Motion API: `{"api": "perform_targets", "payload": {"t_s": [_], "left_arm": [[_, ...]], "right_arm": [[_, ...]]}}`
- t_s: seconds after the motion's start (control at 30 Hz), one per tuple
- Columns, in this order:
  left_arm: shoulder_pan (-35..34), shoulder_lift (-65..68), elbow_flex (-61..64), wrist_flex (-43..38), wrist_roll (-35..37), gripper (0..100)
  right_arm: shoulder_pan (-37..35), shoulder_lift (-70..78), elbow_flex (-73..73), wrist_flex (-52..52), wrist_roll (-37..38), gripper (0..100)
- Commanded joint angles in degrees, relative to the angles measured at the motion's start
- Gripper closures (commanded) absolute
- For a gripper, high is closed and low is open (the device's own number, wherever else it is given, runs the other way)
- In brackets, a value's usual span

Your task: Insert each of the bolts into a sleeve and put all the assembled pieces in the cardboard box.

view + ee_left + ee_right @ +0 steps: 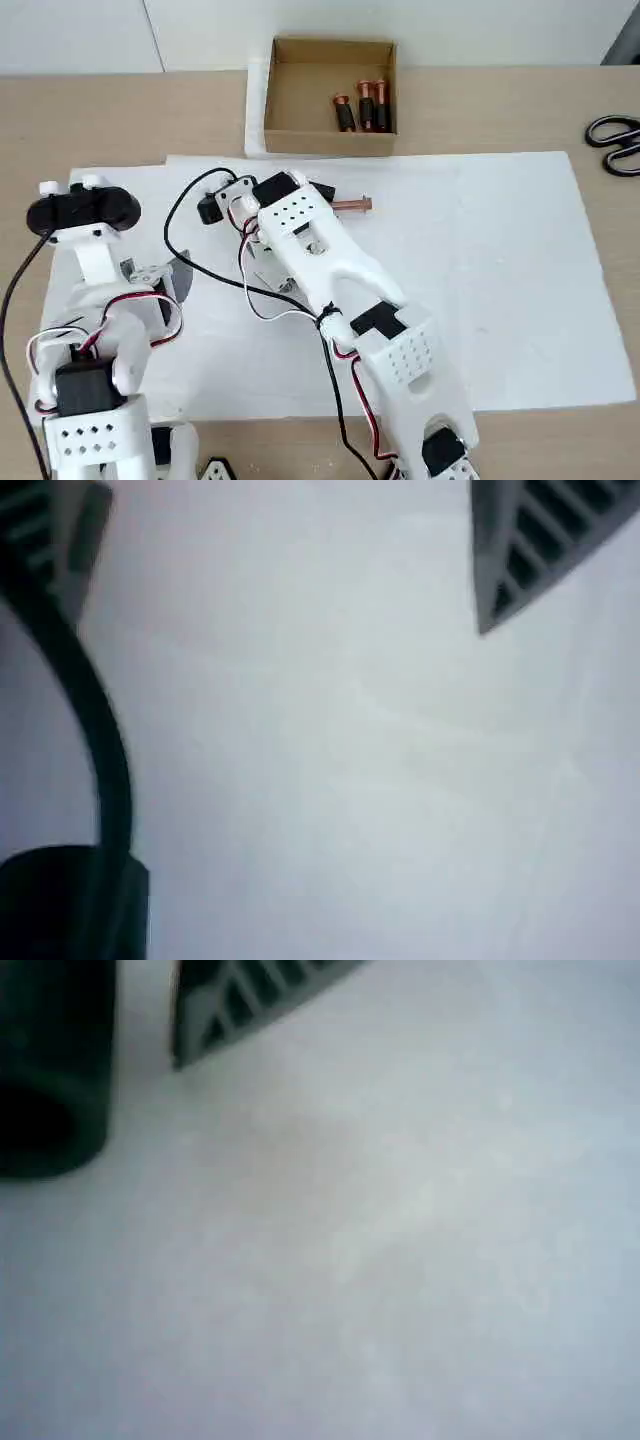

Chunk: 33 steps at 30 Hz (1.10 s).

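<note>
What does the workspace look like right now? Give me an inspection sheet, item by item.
Surface: wooden table, white sheet over the middle.
Job's things: three sleeved bolts in the cardboard box; one copper bolt on the sheet; a dark cylinder, likely a sleeve, by the right hand.
Clutter: scissors near the table's edge.
Grippers: left hand open above the sheet; right hand beside the loose bolt.
Cables: black cable trailing across the sheet.
Surroundings: pale wall behind the table.
</note>
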Motion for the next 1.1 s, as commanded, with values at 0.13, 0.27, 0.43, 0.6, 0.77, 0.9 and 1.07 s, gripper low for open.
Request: {"api": "perform_targets", "payload": {"t_s": [0.13,0.27,0.43,0.6,0.77,0.9,1.07], "left_arm": [[-0.35,-0.79,-0.13,-1.58,0.53,76],[-0.35,-0.79,-0.04,-1.58,0.53,76],[-0.26,-0.79,1.19,-1.67,0.53,76],[-0.18,-0.79,1.19,-1.67,0.53,76],[-0.09,-0.26,1.27,-2.81,0.53,76],[-0.09,0.18,1.01,-2.81,0.53,76],[0.18,9.41,-4.97,-3.52,0.53,75]], "right_arm": [[-1.1,-0.13,-3.08,1.27,0.53,96.9],[-0.84,-0.04,-3.08,1.27,0.53,99.4],[-0.31,-0.22,-3.08,1.89,0.53,99.5],[1.89,-4.09,-6.24,5.67,0.53,99.5],[5.32,-13.58,-6.24,6.02,0.53,99.5],[8.92,-20.35,-6.15,6.11,0.53,99.5],[12.7,-26.86,-6.07,6.29,0.18,99.5]]}}
